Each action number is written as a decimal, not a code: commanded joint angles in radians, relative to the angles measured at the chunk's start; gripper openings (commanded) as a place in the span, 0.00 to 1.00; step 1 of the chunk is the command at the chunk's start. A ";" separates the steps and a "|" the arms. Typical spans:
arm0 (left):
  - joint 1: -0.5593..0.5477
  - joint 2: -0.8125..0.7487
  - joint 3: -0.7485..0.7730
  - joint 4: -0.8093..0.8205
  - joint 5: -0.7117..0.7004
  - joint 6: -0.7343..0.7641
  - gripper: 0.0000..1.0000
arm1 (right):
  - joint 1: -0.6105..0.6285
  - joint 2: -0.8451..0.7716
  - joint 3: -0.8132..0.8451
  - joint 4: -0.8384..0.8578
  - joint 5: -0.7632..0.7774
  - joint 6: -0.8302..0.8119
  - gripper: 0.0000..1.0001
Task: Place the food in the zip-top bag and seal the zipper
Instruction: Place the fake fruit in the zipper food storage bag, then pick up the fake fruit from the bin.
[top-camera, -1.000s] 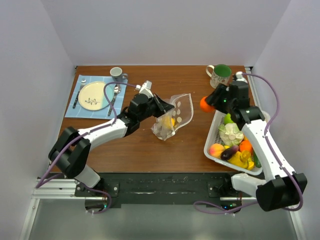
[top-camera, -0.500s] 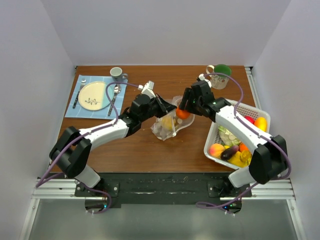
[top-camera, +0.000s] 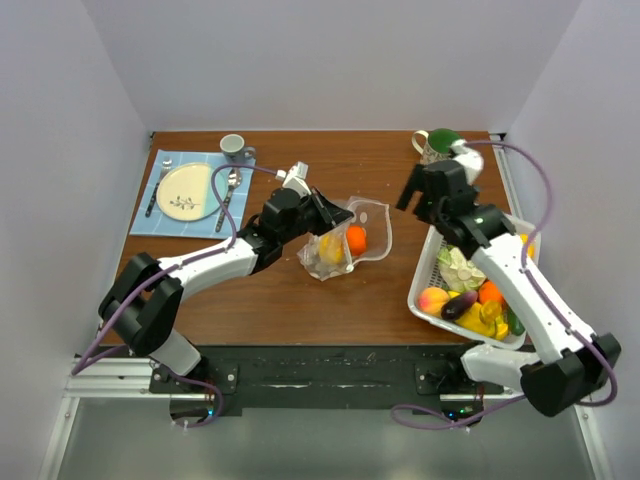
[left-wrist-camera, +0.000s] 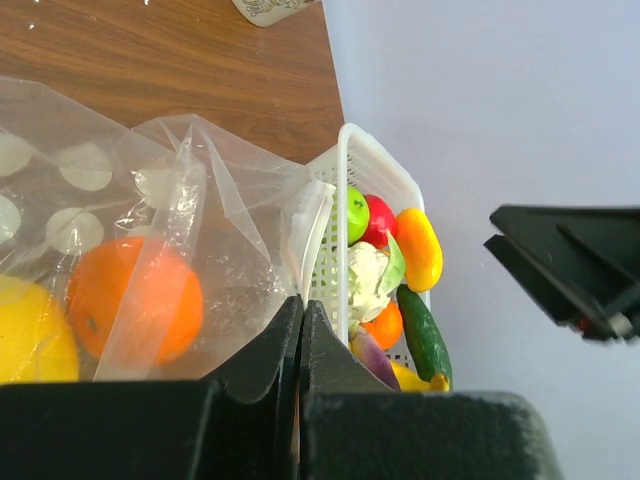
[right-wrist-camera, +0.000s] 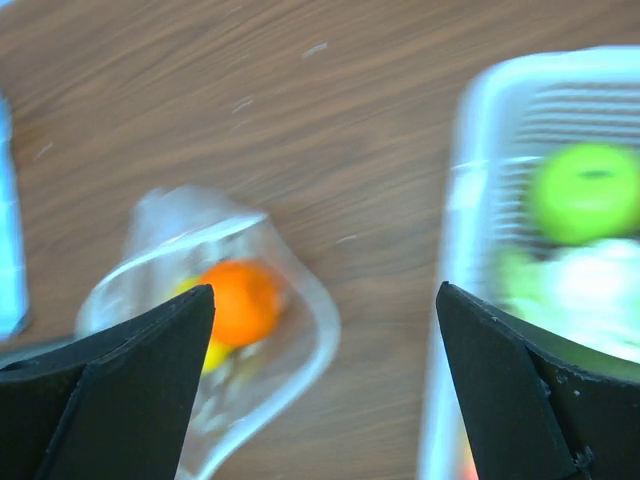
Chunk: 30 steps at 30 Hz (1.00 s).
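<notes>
Left arm stretched over the wooden tabletop (top-camera: 260, 300), left hand (left-wrist-camera: 300, 315) pinched shut on the rim of the clear spotted plastic zip-top bag (top-camera: 376, 215) — round orange fruit (top-camera: 356, 237) lies inside. Right arm bent over the white slotted basket (top-camera: 420, 270), right hand (right-wrist-camera: 325, 300) spread wide apart — empty.

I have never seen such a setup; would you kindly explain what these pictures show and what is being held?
These are two white-and-black robot arms bolted at the near edge of a brown wooden table. One picture looks down from above; the other two come from cameras on each wrist. The left gripper is shut on the edge of the clear spotted zip-top bag, holding its mouth open; an orange fruit and a yellow piece lie inside. The right gripper is open and empty. More food sits in the white slotted basket.
</notes>
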 joint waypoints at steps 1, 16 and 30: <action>-0.002 -0.005 0.027 0.072 0.025 -0.007 0.00 | -0.263 -0.041 -0.005 -0.161 0.179 -0.097 0.98; -0.002 0.080 0.131 -0.053 0.069 0.042 0.00 | -0.719 0.135 -0.048 -0.101 0.166 -0.142 0.99; -0.003 0.094 0.179 -0.095 0.069 0.068 0.00 | -0.845 0.175 -0.154 0.052 0.008 -0.114 0.95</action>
